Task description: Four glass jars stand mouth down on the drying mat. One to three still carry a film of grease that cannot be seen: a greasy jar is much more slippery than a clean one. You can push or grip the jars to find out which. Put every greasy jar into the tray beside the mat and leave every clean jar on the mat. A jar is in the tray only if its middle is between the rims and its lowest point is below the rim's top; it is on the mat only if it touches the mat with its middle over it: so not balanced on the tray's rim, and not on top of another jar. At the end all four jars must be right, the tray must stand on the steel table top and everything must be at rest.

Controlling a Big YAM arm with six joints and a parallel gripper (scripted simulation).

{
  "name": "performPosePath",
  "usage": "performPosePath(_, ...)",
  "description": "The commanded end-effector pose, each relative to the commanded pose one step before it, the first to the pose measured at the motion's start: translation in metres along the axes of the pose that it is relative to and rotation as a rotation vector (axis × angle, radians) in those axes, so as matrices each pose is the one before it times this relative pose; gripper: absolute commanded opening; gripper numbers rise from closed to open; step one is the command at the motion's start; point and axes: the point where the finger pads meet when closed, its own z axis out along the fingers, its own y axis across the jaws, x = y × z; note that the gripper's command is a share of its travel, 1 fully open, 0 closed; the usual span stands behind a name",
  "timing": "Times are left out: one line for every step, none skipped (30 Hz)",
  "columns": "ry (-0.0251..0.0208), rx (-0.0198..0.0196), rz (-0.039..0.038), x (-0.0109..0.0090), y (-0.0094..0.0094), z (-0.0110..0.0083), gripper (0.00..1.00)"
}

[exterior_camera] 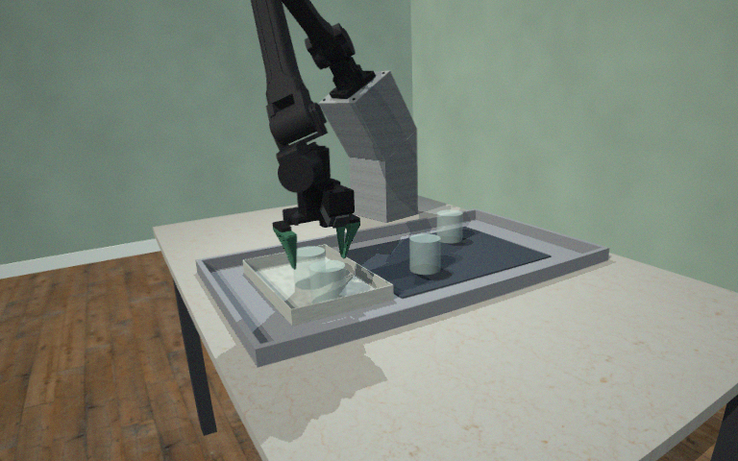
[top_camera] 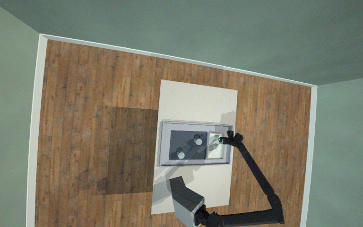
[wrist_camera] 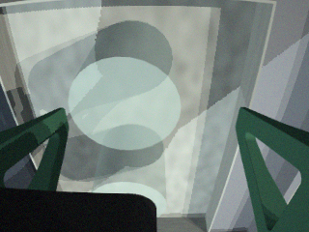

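Two pale glass jars stand on the dark drying mat [top_camera: 175, 136] [exterior_camera: 489, 260]: one jar [top_camera: 198, 141] [exterior_camera: 425, 254] nearer the tray, another jar [top_camera: 180, 154] [exterior_camera: 450, 227] nearer the arm's base. The cream tray [exterior_camera: 342, 305] [wrist_camera: 193, 63] holds two jars close together: a front jar [exterior_camera: 326, 279] [wrist_camera: 125, 102] and a rear jar [exterior_camera: 308, 260] [wrist_camera: 129, 198], which is partly hidden by the gripper body in the wrist view. My gripper [top_camera: 220, 140] [exterior_camera: 320, 261] [wrist_camera: 152, 117] is wide open over the tray. In the wrist view the front jar's top shows between the fingertips, nearer the left one.
A grey raised border [top_camera: 165, 144] [exterior_camera: 381, 331] surrounds mat and tray on the pale table [top_camera: 198, 99] [exterior_camera: 517, 369]. The arm's grey base [top_camera: 187, 203] [exterior_camera: 375, 157] stands behind it. The tray's side wall [wrist_camera: 226, 164] runs beside the right finger in the wrist view.
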Motion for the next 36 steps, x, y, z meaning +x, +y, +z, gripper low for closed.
performPosePath(-0.02738,0.01111,0.00258,-0.01234,-0.00124,-0.03787,1.0)
performPosePath(0.0,0.0,0.0,0.0,0.0,-0.00384,1.0)
performPosePath(0.0,0.0,0.0,0.0,0.0,-0.00384,1.0)
performPosePath(0.0,0.0,0.0,0.0,0.0,-0.00384,1.0)
performPosePath(0.0,0.0,0.0,0.0,0.0,-0.00384,1.0)
performPosePath(0.0,0.0,0.0,0.0,0.0,0.0,1.0)
performPosePath(0.0,0.0,0.0,0.0,0.0,0.0,1.0)
performPosePath(0.00001,-0.00001,0.00001,0.00001,0.0,-0.00383,1.0)
performPosePath(0.0,0.0,0.0,0.0,0.0,0.0,1.0)
performPosePath(0.0,0.0,0.0,0.0,0.0,0.0,1.0)
performPosePath(0.0,0.0,0.0,0.0,0.0,0.0,1.0)
performPosePath(0.0,0.0,0.0,0.0,0.0,0.0,1.0)
performPosePath(0.0,0.0,0.0,0.0,0.0,0.0,1.0)
performPosePath(0.0,0.0,0.0,0.0,0.0,0.0,1.0)
performPosePath(0.0,0.0,0.0,0.0,0.0,0.0,1.0)
performPosePath(0.0,0.0,0.0,0.0,0.0,0.0,1.0)
performPosePath(0.0,0.0,0.0,0.0,0.0,0.0,1.0)
performPosePath(0.0,0.0,0.0,0.0,0.0,0.0,1.0)
performPosePath(0.0,0.0,0.0,0.0,0.0,0.0,1.0)
performPosePath(0.0,0.0,0.0,0.0,0.0,0.0,1.0)
performPosePath(0.0,0.0,0.0,0.0,0.0,0.0,1.0)
performPosePath(0.0,0.0,0.0,0.0,0.0,0.0,1.0)
performPosePath(0.0,0.0,0.0,0.0,0.0,0.0,1.0)
performPosePath(0.0,0.0,0.0,0.0,0.0,0.0,1.0)
performPosePath(0.0,0.0,0.0,0.0,0.0,0.0,1.0)
performPosePath(0.0,0.0,0.0,0.0,0.0,0.0,1.0)
performPosePath(0.0,0.0,0.0,0.0,0.0,0.0,1.0)
performPosePath(0.0,0.0,0.0,0.0,0.0,0.0,1.0)
performPosePath(0.0,0.0,0.0,0.0,0.0,0.0,1.0)
performPosePath(0.0,0.0,0.0,0.0,0.0,0.0,1.0)
performPosePath(0.0,0.0,0.0,0.0,0.0,0.0,1.0)
performPosePath(0.0,0.0,0.0,0.0,0.0,0.0,1.0)
performPosePath(0.0,0.0,0.0,0.0,0.0,0.0,1.0)
performPosePath(0.0,0.0,0.0,0.0,0.0,0.0,1.0)
performPosePath(0.0,0.0,0.0,0.0,0.0,0.0,1.0)
performPosePath(0.0,0.0,0.0,0.0,0.0,0.0,1.0)
